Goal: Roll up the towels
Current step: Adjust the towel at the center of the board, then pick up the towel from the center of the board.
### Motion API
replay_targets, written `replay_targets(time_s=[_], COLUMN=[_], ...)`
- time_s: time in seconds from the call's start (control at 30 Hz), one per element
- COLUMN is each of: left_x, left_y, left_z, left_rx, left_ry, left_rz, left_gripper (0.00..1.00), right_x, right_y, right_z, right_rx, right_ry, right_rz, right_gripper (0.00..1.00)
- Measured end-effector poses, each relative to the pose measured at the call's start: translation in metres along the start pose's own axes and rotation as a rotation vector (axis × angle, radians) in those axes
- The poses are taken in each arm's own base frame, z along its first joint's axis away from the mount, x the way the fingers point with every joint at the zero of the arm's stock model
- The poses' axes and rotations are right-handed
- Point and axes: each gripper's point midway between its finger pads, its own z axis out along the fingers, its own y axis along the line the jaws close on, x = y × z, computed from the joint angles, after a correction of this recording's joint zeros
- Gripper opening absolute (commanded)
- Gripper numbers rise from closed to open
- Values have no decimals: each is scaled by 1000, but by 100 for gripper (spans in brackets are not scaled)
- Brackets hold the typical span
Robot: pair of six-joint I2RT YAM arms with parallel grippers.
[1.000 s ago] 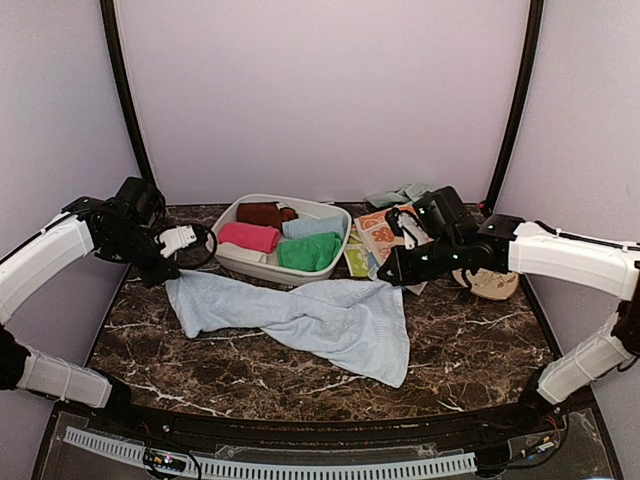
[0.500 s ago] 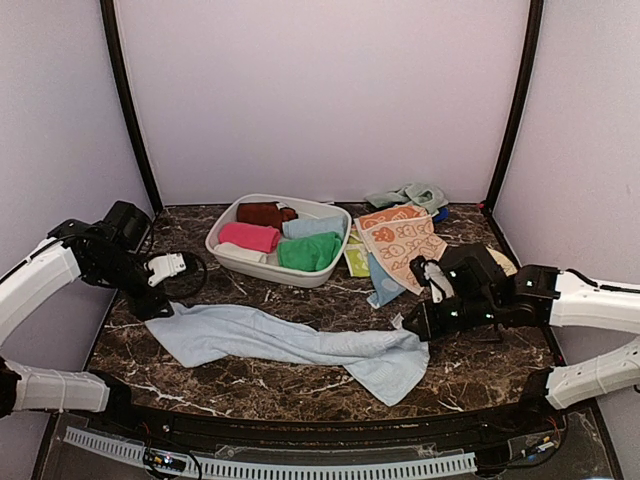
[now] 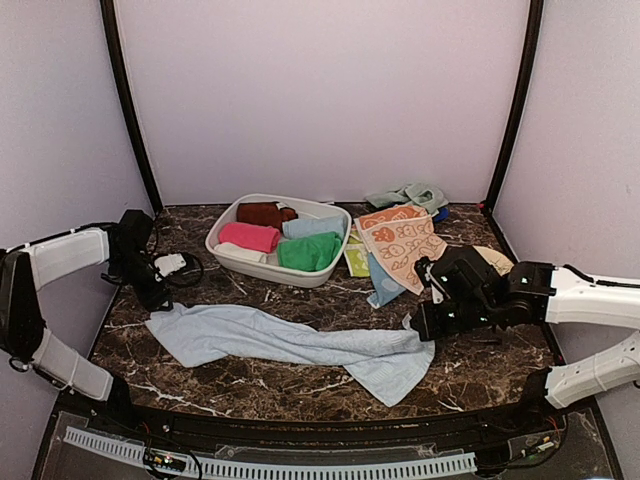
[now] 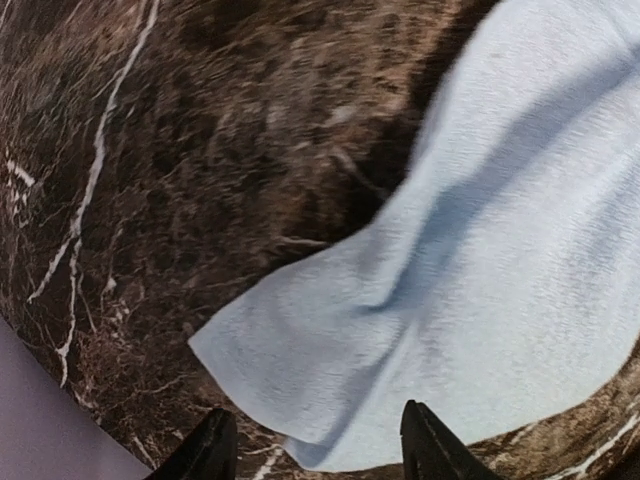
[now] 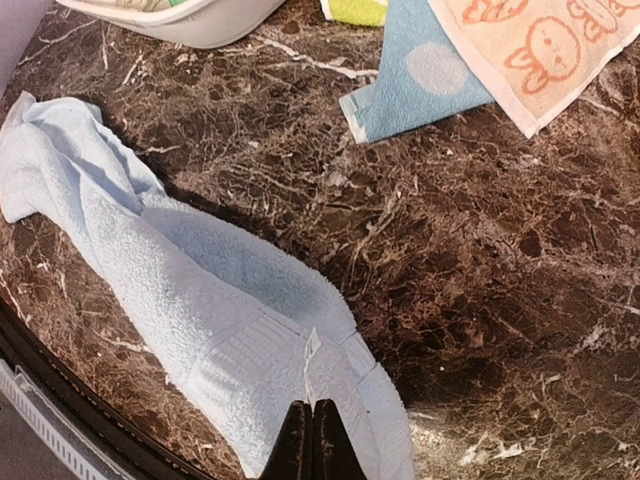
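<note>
The right gripper (image 5: 310, 405) is pinched shut on one end of the pale blue towel (image 3: 290, 345), which is stretched along the marble table (image 3: 480, 375). The left gripper (image 4: 318, 410) is spread open above the other end. Rabbits are printed on the peach towel (image 3: 405, 243); any lettering is too small to be read.

Left wrist view cuts off the pale blue towel (image 4: 480, 300).

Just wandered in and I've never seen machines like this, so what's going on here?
It's a towel-rolling job. A pale blue towel lies stretched out and wrinkled across the marble table, not yet rolled. The right end effector is shut on the towel's right end, while the left end effector stands open by its left corner. Rolled towels sit in the white basin behind.
</note>
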Motion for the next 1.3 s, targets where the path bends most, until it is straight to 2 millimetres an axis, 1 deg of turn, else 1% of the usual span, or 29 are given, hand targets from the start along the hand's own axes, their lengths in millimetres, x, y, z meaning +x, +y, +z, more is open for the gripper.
replay_targets(time_s=[0.07, 0.13, 0.23, 0.3, 0.5, 0.6, 0.63, 0.67, 0.7, 0.77, 0.8, 0.87, 0.93, 1.0, 1.1, 1.2, 1.3], left_x=[1, 3, 8, 9, 18, 23, 23, 23, 23, 22, 22, 20, 17, 12, -3, -25, -45], left_y=[24, 34, 38, 43, 57, 58, 58, 57, 57, 56, 55, 54, 55, 56, 68, 86, 100], left_z=[11, 22, 36, 42, 60, 66, 66, 66, 66, 67, 68, 67, 65, 60, 42, 8, -37], left_rx=[-22, -20, 5, 2, 1, 13, 16, 18, 20, 28, 32, 41, 47, 58, 46, -11, -93], left_ry=[7, 15, 29, 32, 48, 59, 58, 56, 54, 50, 47, 41, 30, 21, -23, -110, -214], left_rz=[-53, -84, -121, -139, -211, -232, -235, -240, -242, -250, -257, -262, -267, -275, -283, -282, -271], left_gripper=[56, 56, 56, 55, 52, 48, 44, 38, 28, 6, 0, 0, 0, 0, 0, 0, 0], right_x=[-7, -9, -6, -4, -3, -3, -4, -4, -4, -4, -4, -5, -8, -19, -37, -54, -67], right_y=[3, 5, 4, 4, 7, 8, 8, 8, 8, 8, 8, 8, 9, 11, 12, 5, 1], right_z=[-3, -3, 3, 6, 6, 6, 5, 5, 5, 5, 5, 4, 1, -5, -14, -24, -34], right_rx=[-3, -4, 11, 16, -1, -8, -10, -11, -11, -10, -9, -7, -5, -6, -9, -3, 6], right_ry=[-17, -17, 4, 18, 23, 22, 21, 20, 19, 20, 20, 21, 15, -6, -47, -90, -120], right_rz=[-1, -4, -13, -17, -16, -15, -15, -15, -15, -15, -15, -19, -23, -21, -10, 11, 16], right_gripper=[0, 0, 0, 0, 0, 0, 0, 0, 0, 0, 0, 0, 0, 0, 0, 0, 0])
